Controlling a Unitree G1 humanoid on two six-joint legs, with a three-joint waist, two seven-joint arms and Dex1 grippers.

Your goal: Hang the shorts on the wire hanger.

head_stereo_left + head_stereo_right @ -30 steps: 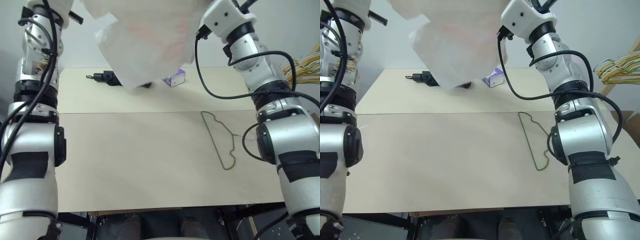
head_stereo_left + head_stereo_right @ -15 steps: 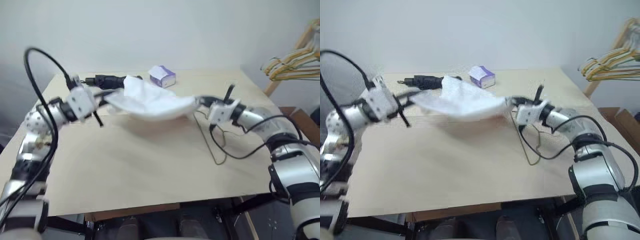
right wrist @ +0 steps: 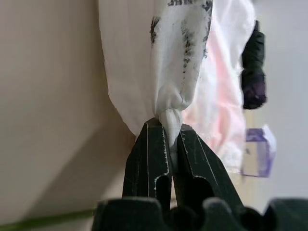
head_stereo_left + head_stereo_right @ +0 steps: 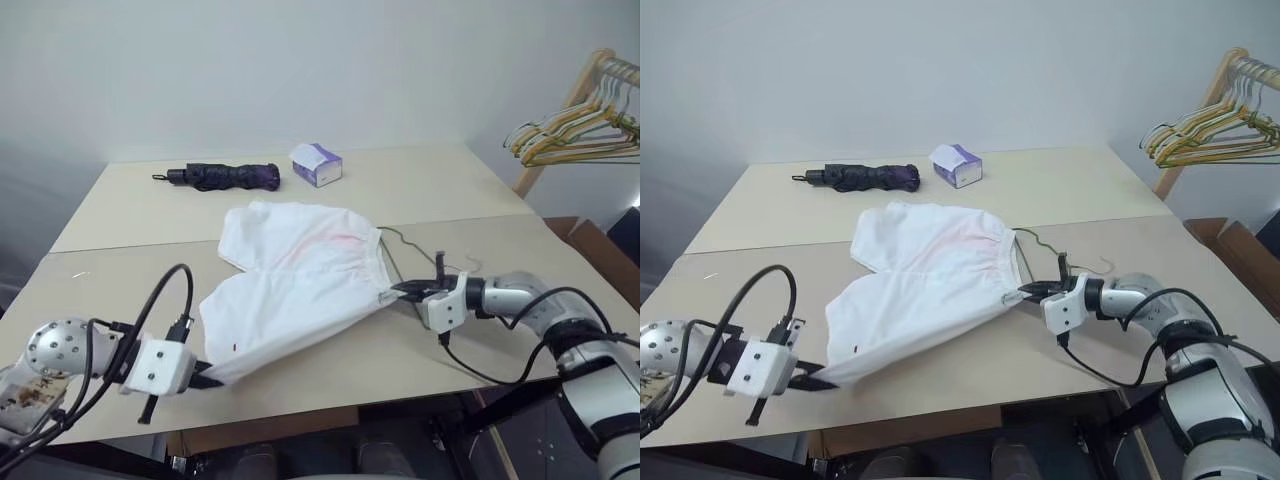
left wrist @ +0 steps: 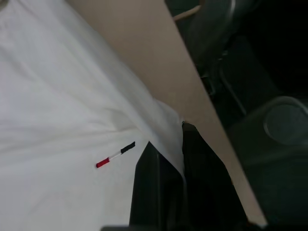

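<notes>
Wire hanger (image 4: 1040,244) mostly beside shorts (image 4: 925,290)

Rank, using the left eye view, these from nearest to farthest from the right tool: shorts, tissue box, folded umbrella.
1. shorts, waistband clamped in the right tool.
2. tissue box, at the table's far side.
3. folded umbrella, far side, further left.

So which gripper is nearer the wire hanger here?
Right. The right gripper pinches the shorts at the waistband, right beside the hanger. The left gripper grips a hem at the table's near edge, far across the shorts.
</notes>
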